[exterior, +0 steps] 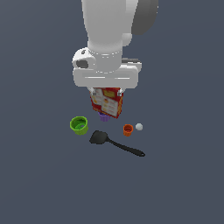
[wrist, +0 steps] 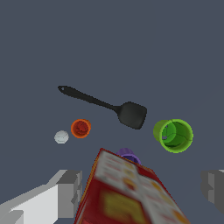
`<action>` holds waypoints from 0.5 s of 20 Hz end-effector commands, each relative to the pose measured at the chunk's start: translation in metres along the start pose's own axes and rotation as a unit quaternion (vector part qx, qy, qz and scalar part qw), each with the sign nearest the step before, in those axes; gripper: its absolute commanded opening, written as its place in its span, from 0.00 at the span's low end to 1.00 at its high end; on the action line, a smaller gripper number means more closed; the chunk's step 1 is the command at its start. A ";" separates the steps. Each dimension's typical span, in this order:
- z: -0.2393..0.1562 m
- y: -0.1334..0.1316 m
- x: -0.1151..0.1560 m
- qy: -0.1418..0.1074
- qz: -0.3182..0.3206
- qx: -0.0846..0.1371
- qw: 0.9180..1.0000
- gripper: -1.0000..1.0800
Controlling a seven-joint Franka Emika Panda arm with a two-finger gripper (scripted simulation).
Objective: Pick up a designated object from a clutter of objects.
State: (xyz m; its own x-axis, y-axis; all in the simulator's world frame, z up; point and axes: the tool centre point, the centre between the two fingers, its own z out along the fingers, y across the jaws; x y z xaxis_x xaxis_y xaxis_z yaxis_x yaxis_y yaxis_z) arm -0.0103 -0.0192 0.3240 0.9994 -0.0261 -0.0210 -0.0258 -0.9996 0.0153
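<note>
Exterior view shows the gripper (exterior: pixel 106 91) at the box (exterior: pixel 107 102), above the floor, not yet near the spatula (exterior: pixel 114 144). Its fingers (wrist: pixel 65 192) are wide apart with the box between them, but I cannot tell if they touch it. The spatula lies flat on the floor, in front of the cups. I think the reach is done. One spatula, one box, one ball (exterior: pixel 138 127), three cups: green (exterior: pixel 79 125), purple (exterior: pixel 103 116), orange (exterior: pixel 127 129).
</note>
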 end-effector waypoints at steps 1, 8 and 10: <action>0.000 0.000 0.000 0.000 0.000 0.000 1.000 0.96; -0.002 0.016 -0.001 0.000 -0.001 -0.003 1.000 0.96; -0.003 0.021 -0.002 0.000 -0.002 -0.004 1.000 0.96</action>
State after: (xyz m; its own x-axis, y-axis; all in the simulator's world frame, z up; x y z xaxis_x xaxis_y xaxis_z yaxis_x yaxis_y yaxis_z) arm -0.0118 -0.0363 0.3266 0.9995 -0.0231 -0.0205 -0.0227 -0.9995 0.0211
